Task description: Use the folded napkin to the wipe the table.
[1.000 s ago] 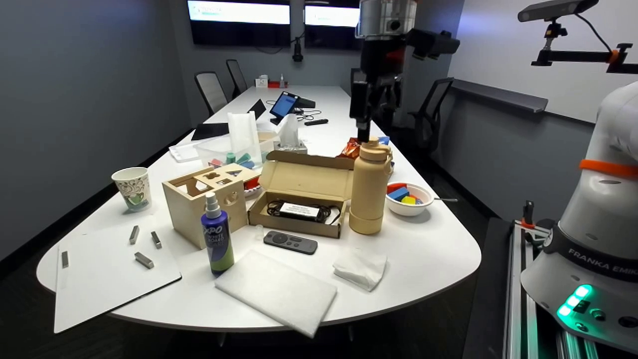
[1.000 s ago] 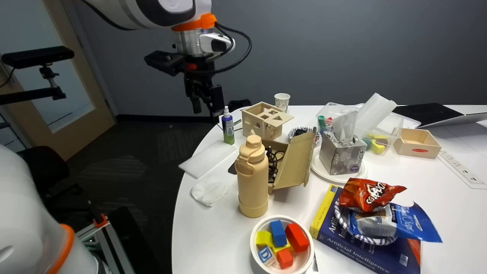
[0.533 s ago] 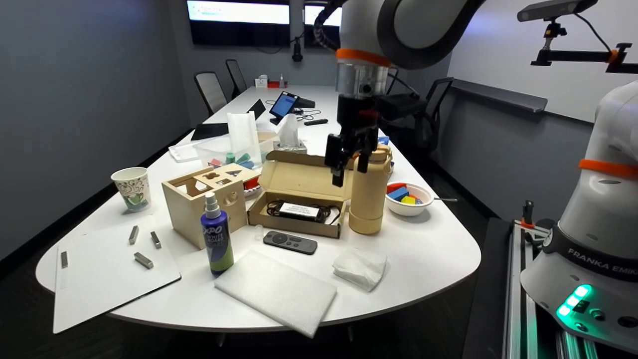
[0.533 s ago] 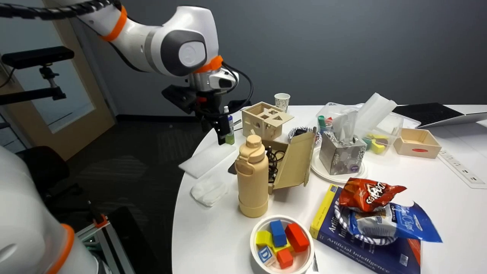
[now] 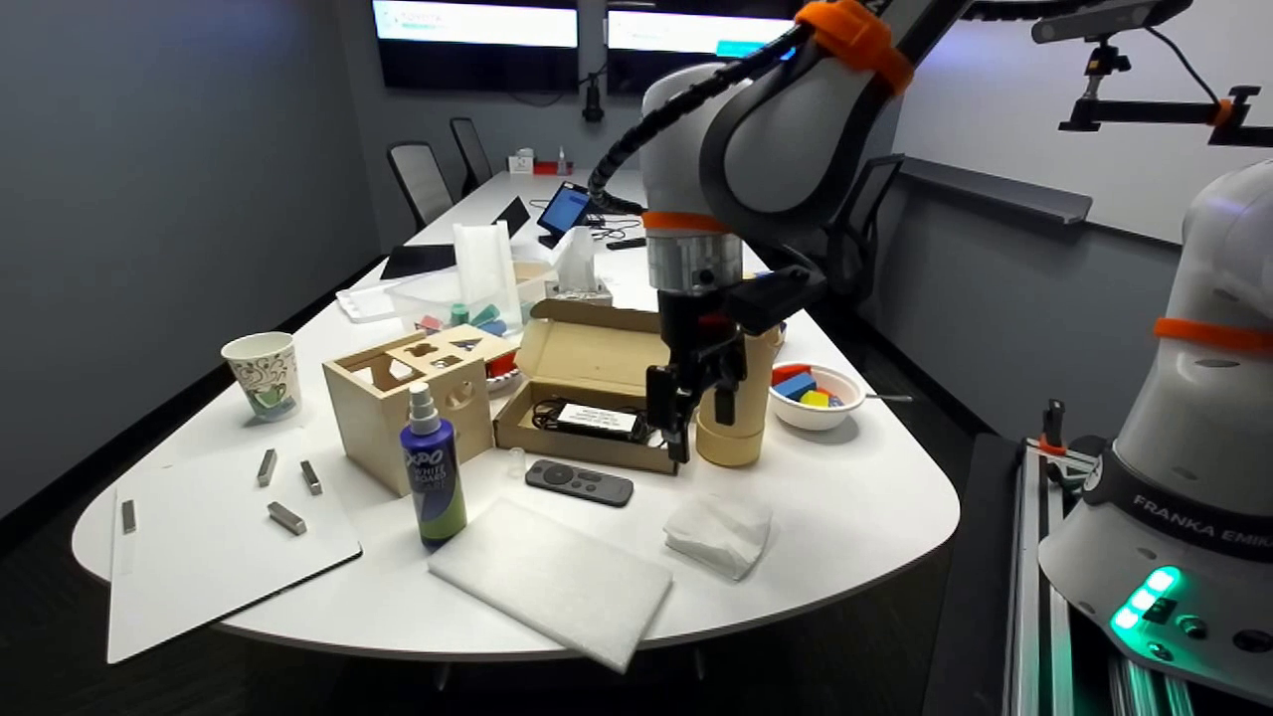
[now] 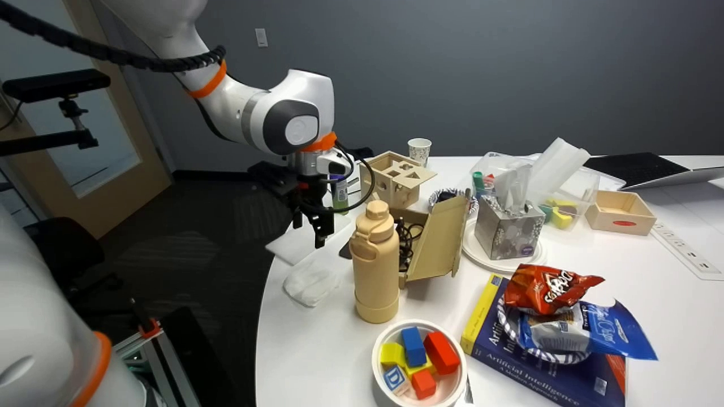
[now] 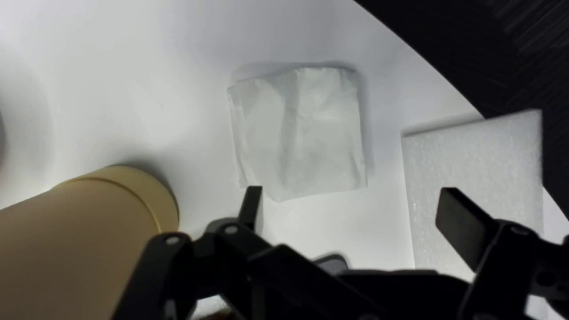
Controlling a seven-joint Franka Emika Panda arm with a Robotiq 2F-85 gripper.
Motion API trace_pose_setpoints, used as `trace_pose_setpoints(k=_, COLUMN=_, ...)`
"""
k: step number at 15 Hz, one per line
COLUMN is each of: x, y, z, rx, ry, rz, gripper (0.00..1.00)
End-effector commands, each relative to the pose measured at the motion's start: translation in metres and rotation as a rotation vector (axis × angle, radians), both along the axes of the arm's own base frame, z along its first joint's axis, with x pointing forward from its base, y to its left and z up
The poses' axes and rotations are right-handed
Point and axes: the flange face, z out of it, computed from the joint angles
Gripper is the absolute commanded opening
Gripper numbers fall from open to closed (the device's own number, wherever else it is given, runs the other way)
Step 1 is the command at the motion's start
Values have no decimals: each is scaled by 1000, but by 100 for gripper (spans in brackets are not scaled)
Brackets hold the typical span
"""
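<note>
Wrist view: the folded napkin lies creased on the table, a little toward 12 o'clock from the middle; the gripper is at about 5 o'clock from it;
Gripper: its fingers stand well apart and hold nothing; in both exterior views it hangs over the table at about 12 o'clock from the napkin, with no contact showing;
Arm: stretched to the gripper from about 11 o'clock in an exterior view; the step in hand looks, in my judgement, like the approach to the napkin;
Napkin, done: nothing yet, as far as I can judge; it lies folded and free of the gripper, neither lifted nor pinched;
Napkin, left: bring the fingers over it, lower, close them on it and make sure the thin folds are caught together;
Table, done: no wiping yet, by the look of things; whether the top carries a mark that needs it, I cannot tell;
Table, left: the whole wipe, sliding the held napkin over the top; then, most likely, letting it go;
Bottle: at 8 o'clock from the napkin in the wrist view, near but not touching; likely to limit the sweep that way;
White pad: between 3 and 4 o'clock from the napkin there, a gap between; easily dragged along, I expect, by a careless stroke.
</note>
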Motion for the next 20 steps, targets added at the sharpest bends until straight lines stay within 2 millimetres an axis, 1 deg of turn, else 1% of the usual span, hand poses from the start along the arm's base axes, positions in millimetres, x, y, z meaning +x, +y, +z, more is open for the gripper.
trace_pose_setpoints(k=1, x=9, y=8, z=-30, rx=29, ry=39, rz=5, gripper=100)
trace_pose_setpoints(k=4, x=6, y=8, z=-55, rx=20, ry=75, rz=-10, gripper=100)
trace_pose_setpoints(k=7, x=6, y=8, z=-73, rx=27, ry=85, rz=-21, gripper=100)
trace_pose_setpoints(k=11, x=6, y=9, z=-90, rx=36, ry=93, rz=-35, gripper=100)
trace_pose_setpoints(k=18, x=4, y=7, z=-106, rx=37, ry=94, rz=-65, gripper=100)
trace_pose_setpoints(k=19, x=3, y=7, z=-107, rx=39, ry=95, rz=-65, gripper=75)
trace_pose_setpoints(k=20, x=3, y=8, z=-109, rx=36, ry=93, rz=-66, gripper=72)
